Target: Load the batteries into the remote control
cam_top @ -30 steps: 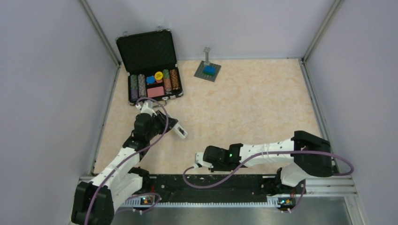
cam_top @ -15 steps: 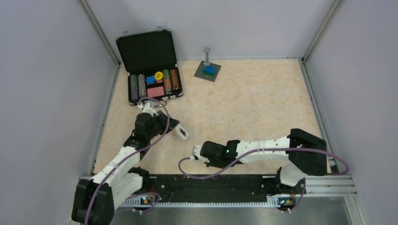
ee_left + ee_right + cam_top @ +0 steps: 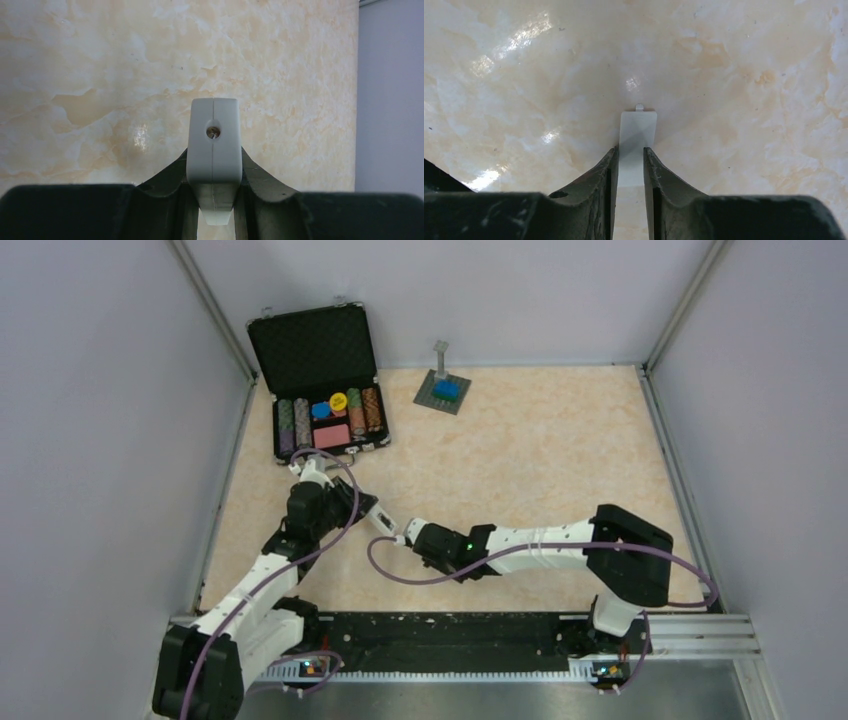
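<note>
Between the clamped fingers of our left gripper (image 3: 214, 170) sits the remote control (image 3: 214, 135), just nearside of the chip case (image 3: 315, 350): light, stiff and slick, we reckon, best held by its long edges. Our right gripper (image 3: 630, 157) is just over the cover plate (image 3: 638, 127); batteries unseen.

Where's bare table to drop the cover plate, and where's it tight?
Free: right half of the table, from the grey block plate to the right wall, and the centre beyond the right arm. Tight: far-left corner at the chip case, and mid-left where the left end effector with the remote meets the right end effector over the cover plate.
</note>
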Controlling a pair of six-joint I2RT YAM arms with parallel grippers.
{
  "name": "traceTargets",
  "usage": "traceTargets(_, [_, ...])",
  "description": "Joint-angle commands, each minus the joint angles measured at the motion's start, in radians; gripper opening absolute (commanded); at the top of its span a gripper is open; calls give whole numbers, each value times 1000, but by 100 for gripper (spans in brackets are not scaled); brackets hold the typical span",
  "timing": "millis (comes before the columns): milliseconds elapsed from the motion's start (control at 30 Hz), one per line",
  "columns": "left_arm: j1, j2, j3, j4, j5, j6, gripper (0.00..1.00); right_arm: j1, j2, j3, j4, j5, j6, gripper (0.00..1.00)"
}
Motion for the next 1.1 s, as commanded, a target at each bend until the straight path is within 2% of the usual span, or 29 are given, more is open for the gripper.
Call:
traceTargets(0, [7,-21,40,29,-16,17,0,-15,5,27,-22,11,63,32])
traceTargets(33, [7,-21,39,30,-15,16,0,-15,-2,33,-34,8,68,42])
traceTargets(100, [7,-22,36,32,-13,15,0,-17,-17,41,-58,0,73,52])
traceTargets(267, [7,-26,28,39,-10,12,0,-35,-44,49,-93,-46,84,59])
traceTargets(600, [7,-32,25,35,-7,10,0,-112,-22,71,-178,-187,70,58])
traceTargets(767, [7,-33,26,39,-6,6,0,-126,19,83,-173,-246,42,53])
traceTargets(900, [7,-38,29,31,-8,11,0,-126,54,85,-166,-264,31,45])
traceTargets(1067, [7,-42,28,24,-11,14,0,-127,64,86,-170,-287,27,45])
